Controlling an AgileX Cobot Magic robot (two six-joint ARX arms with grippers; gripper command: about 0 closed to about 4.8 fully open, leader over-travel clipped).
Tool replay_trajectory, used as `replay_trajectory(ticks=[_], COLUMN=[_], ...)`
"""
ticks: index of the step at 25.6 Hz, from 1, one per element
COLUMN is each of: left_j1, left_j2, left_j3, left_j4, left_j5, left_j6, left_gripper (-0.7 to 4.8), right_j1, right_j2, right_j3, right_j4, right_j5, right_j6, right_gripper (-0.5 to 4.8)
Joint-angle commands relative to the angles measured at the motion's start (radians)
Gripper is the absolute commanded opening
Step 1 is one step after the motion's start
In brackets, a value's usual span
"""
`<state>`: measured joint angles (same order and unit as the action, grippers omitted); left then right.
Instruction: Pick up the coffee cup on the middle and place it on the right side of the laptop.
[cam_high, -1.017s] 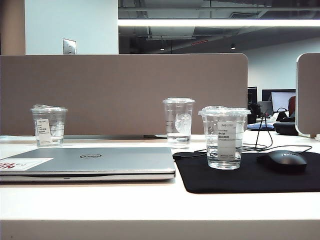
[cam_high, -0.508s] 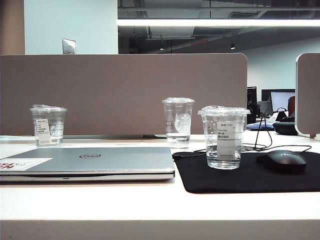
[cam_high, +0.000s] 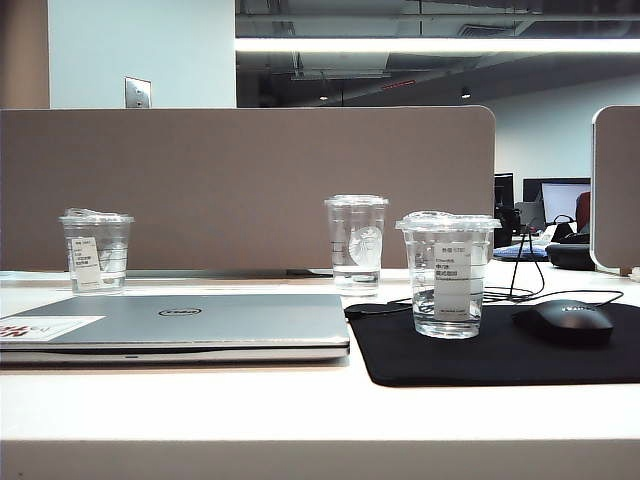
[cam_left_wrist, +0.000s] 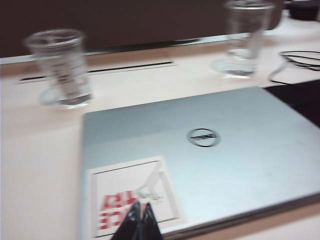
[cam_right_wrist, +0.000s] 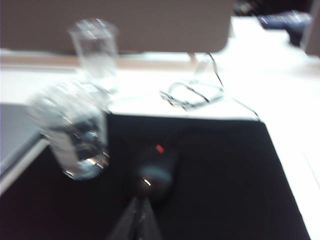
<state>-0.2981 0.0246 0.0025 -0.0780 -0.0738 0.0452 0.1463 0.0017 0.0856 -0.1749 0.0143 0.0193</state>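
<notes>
Black mouse pad (cam_high: 520, 355): clear lidded coffee cup (cam_high: 448, 275), white label, seemingly water.

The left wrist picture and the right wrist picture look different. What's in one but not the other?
Only the left wrist view shows the laptop's Dell logo, its white-and-red sticker, the cup with the narrow label and the shut left gripper.

Only the right wrist view shows the coffee cup, the black mouse and the shut right gripper.

Both show the laptop, the taller cup and the cables.
</notes>
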Motion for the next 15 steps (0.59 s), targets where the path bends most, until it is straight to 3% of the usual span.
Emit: replay_trajectory(ticks=[1, 6, 15], left_j1=[0.089, 0.196, 0.204], left_j2=[0.001, 0.001, -0.002], left_j3=[0.003, 0.003, 0.004], left_j4=[0.019, 0.036, 0.064], left_j5=[0.048, 0.053, 0.026], left_j6=[-0.001, -0.027, -0.026], left_gripper=[-0.06, -0.06, -0.05], right_j1=[0.001, 0.000, 0.000], right_j2=[0.000, 0.000, 0.000], right_j3=[-0.053, -0.084, -0.084], right_j4=[0.084, 0.075, 0.066], right_j5=[0.039, 0.039, 0.039], right_j6=[-0.046, -0.183, -0.179], right_gripper=[-0.05, -0.05, -0.05])
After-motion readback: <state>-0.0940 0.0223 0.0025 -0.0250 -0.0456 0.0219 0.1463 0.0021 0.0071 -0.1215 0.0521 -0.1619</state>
